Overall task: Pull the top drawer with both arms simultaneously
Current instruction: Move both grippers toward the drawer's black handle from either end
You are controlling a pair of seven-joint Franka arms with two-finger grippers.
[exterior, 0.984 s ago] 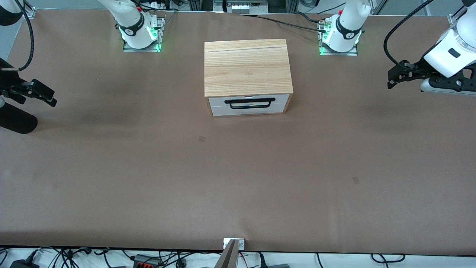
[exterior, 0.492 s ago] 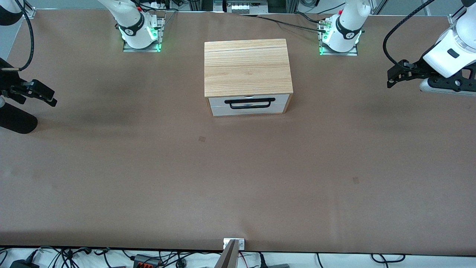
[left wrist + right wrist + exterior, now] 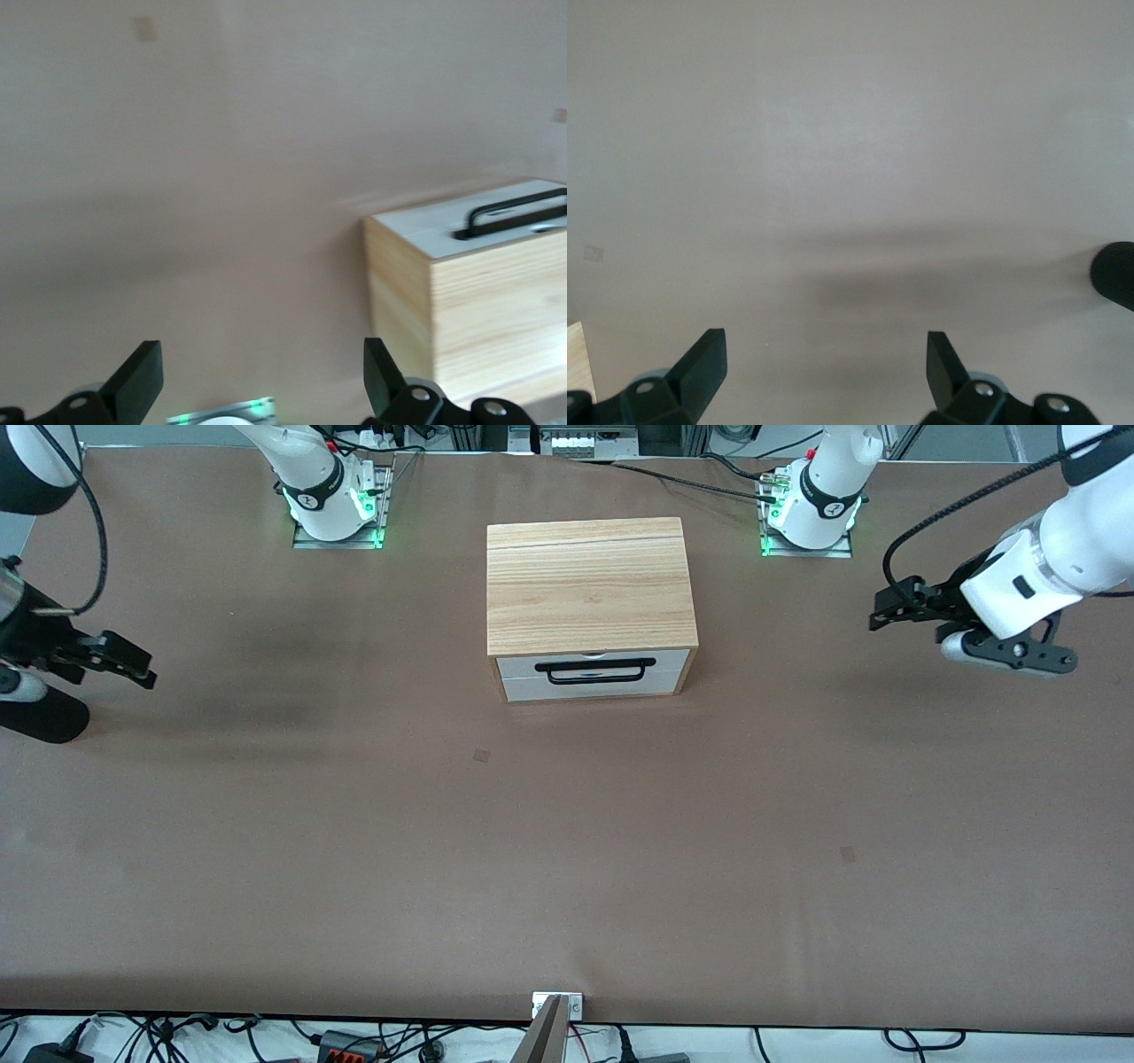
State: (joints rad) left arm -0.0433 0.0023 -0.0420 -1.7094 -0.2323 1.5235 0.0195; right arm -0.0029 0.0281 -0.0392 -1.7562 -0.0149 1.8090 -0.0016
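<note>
The light wooden box (image 3: 588,584) stands mid-table. Its top drawer (image 3: 523,664) has a white front and a long black bar handle (image 3: 595,672), and it is closed. My left gripper (image 3: 886,611) hangs open over the table toward the left arm's end, well clear of the box. My right gripper (image 3: 133,664) hangs open over the right arm's end. The left wrist view shows open fingers (image 3: 142,381), the box (image 3: 478,301) and the handle (image 3: 518,208). The right wrist view shows open fingers (image 3: 704,363) over bare table, with a box corner (image 3: 576,359) at the edge.
The lower white drawer front (image 3: 532,688) sits under the top drawer. The arm bases (image 3: 332,509) (image 3: 811,514) stand along the table edge farthest from the front camera. A black cylinder stands on the table near the right arm (image 3: 40,713). Cables lie along the nearest edge (image 3: 354,1041).
The left gripper has moved toward the box and a little lower. The right gripper has shifted slightly toward the box. The drawer has not moved.
</note>
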